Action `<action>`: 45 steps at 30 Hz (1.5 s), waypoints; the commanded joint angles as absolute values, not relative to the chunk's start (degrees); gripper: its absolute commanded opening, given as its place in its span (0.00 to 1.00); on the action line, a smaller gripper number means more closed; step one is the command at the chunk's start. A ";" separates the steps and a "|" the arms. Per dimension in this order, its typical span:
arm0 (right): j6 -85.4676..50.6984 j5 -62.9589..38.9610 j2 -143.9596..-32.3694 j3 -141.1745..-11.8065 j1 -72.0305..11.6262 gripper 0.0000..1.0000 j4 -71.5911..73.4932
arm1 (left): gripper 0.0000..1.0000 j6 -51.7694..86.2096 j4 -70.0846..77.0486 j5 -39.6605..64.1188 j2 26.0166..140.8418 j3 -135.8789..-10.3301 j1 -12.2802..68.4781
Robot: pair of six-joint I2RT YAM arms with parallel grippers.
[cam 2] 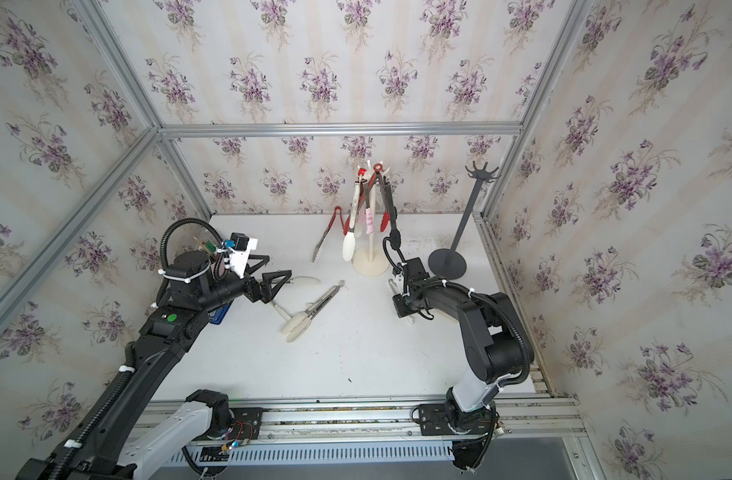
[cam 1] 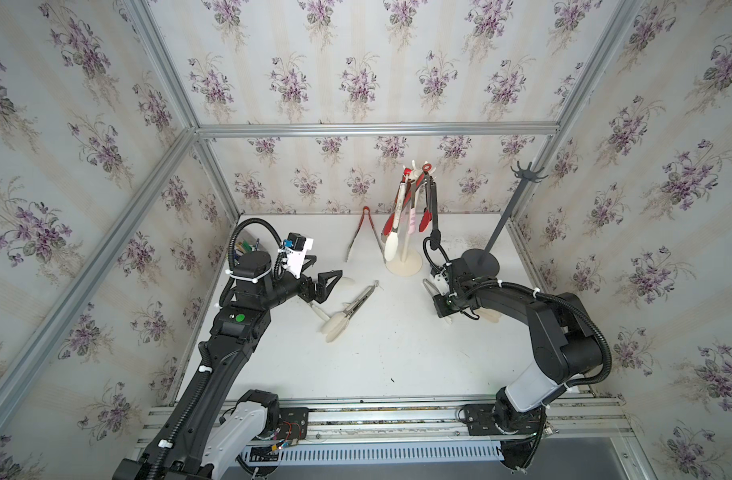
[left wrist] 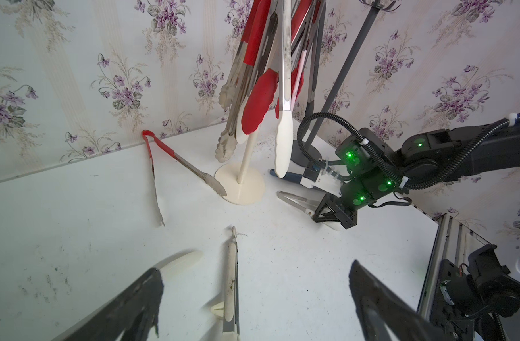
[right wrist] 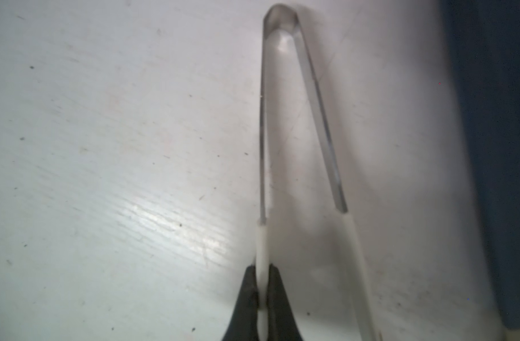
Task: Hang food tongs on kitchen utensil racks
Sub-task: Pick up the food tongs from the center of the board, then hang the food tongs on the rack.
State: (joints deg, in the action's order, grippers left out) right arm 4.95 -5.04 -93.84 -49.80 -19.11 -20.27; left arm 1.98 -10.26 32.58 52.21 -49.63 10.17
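Steel-armed tongs with white sleeves lie flat on the scuffed white table, just beside the base of the dark grey rack. Right gripper is pinched tight on one sleeved arm only, the other arm free. It's a thin hold and the tongs may swing: lift slow, lead with the rounded U-bend, slip it over a hook on the bare grey crown. Cream rack already crowded. Left gripper gapes wide and empty near the matte cream tongs.
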 commanded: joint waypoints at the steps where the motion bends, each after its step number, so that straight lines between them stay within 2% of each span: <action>1: 5.04 -5.44 -91.01 -50.23 -19.12 0.00 -22.06 | 0.99 1.80 -5.41 30.72 50.80 -49.30 10.24; 15: 0.00 -12.92 -69.99 -50.83 -19.15 0.00 -30.48 | 0.99 0.40 2.78 30.72 51.95 -51.21 14.72; 26: 0.10 -20.17 -57.18 -56.99 -19.13 0.00 -35.52 | 0.99 2.10 6.68 31.92 55.19 -52.46 16.26; 34: 4.28 -26.67 -55.81 -64.07 -17.87 0.00 -34.77 | 0.99 2.28 6.66 32.32 55.03 -52.31 16.68; 45: 6.94 -41.12 -62.81 -73.73 -8.10 0.00 -25.90 | 0.99 2.24 6.09 32.17 53.71 -51.41 16.78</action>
State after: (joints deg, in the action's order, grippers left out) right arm 5.34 -34.30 -61.25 -72.53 -10.04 -31.33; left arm 2.00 4.21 31.79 54.08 -51.55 16.75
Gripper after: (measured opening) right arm 0.052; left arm 0.993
